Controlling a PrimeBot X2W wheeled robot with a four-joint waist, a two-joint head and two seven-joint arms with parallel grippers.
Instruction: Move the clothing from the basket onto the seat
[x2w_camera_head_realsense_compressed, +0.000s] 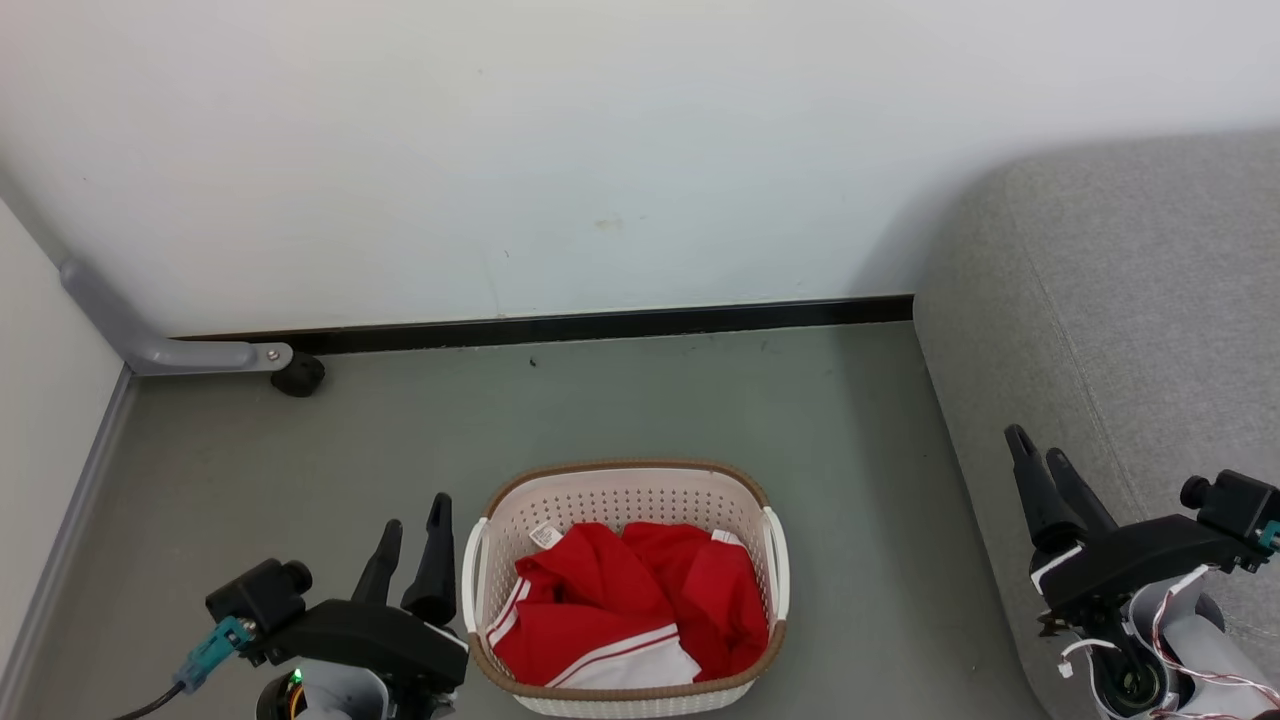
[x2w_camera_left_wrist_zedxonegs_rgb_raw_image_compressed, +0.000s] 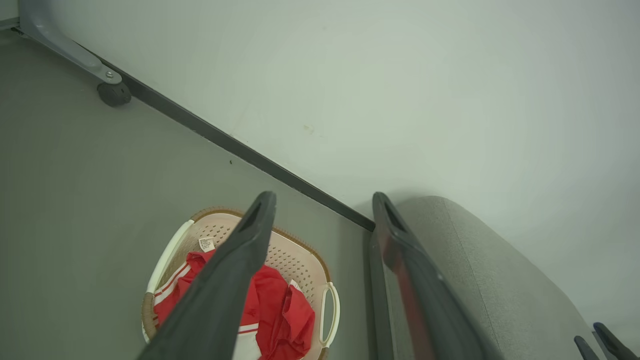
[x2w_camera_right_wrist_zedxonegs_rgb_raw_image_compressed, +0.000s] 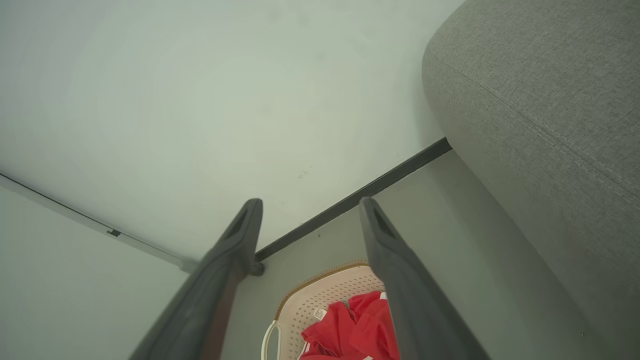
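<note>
Below, clothing (x2w_camera_head_realsense_compressed: 620, 600) (lower folds hidden) in basket (x2w_camera_head_realsense_compressed: 620, 467); left hand (x2w_camera_head_realsense_compressed: 415, 522), right hand (x2w_camera_head_realsense_compressed: 1037, 448) agape, empty.

Long dark tapered fingers (x2w_camera_head_realsense_compressed: 437, 560); teal plug (x2w_camera_head_realsense_compressed: 212, 650); red-white wires (x2w_camera_head_realsense_compressed: 1160, 625); pale forearms (x2w_camera_head_realsense_compressed: 1203, 632).

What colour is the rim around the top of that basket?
Brown, with a woven look, above cream-white perforated sides; the basket shows it best in the head view.

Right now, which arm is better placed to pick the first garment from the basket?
Left. The left claw hangs open right beside the basket, close to the red clothing; the right claw, also open, is farther off by the seat.
</note>
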